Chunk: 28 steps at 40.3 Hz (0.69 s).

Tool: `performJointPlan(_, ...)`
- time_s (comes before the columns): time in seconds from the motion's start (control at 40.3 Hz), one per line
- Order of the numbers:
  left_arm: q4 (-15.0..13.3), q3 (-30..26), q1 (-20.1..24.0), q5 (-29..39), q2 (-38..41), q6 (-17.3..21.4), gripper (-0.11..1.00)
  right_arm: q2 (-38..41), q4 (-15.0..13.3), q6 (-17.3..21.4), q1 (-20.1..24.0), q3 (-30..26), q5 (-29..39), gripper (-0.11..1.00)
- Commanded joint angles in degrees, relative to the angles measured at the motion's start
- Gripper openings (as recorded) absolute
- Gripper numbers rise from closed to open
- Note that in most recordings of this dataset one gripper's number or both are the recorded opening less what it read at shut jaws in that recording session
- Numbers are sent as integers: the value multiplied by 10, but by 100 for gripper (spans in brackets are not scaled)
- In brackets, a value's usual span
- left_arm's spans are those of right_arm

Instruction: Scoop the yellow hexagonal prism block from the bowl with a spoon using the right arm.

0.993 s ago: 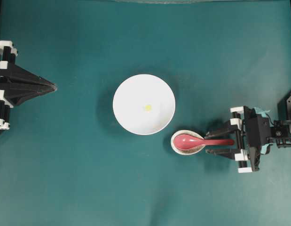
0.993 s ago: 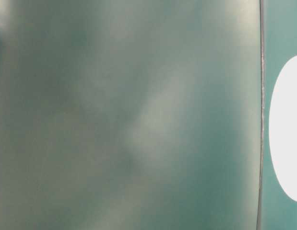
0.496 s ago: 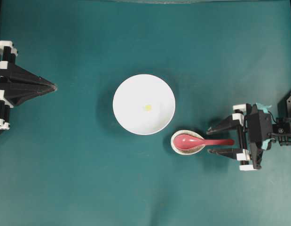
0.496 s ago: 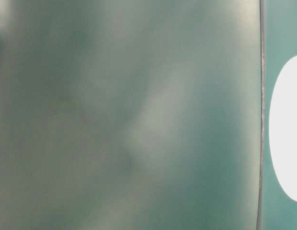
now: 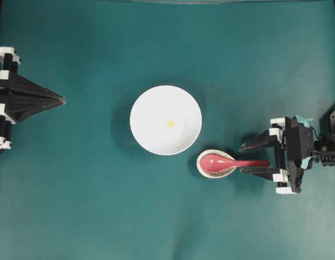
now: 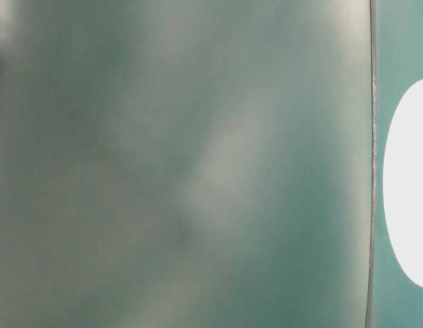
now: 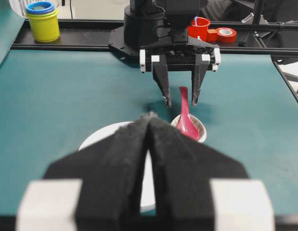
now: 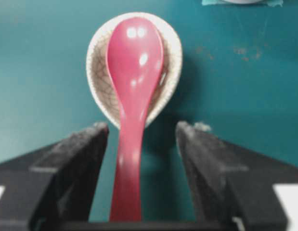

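A tiny yellow hexagonal prism block lies in the middle of the white bowl. The red spoon rests with its scoop in a small speckled dish, its handle pointing right. My right gripper is open, one finger on each side of the handle, touching neither side. From the right wrist view the spoon runs up between the fingers, nearer the left one. My left gripper is shut at the table's left edge, far from the bowl.
The speckled dish stands just right of the bowl's near rim. Behind the right arm's base are stacked yellow and blue cups, a red cup and a tape roll. The table-level view is a teal blur with a white oval.
The right gripper's jaws have spread a little wider around the spoon handle, and the gripper has shifted slightly to the right. Spoon, bowl, block and left arm have not moved.
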Motion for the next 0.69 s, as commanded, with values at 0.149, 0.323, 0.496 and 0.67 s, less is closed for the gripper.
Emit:
performJointPlan(0.149, 1, -11, 1, -2, 5, -1, 1, 14, 1, 10, 1, -6, -4, 62)
performJointPlan(0.323, 2, -10, 1, -2, 5, -1, 1, 27, 1, 16, 1, -9, -5, 62)
performJointPlan(0.496, 2, -10, 1, -2, 5, -1, 1, 28, -1, 17, 1, -11, -6, 62)
performJointPlan(0.67, 1, -10, 1, -2, 5, -1, 1, 29, -2, 16, 1, -11, -5, 62)
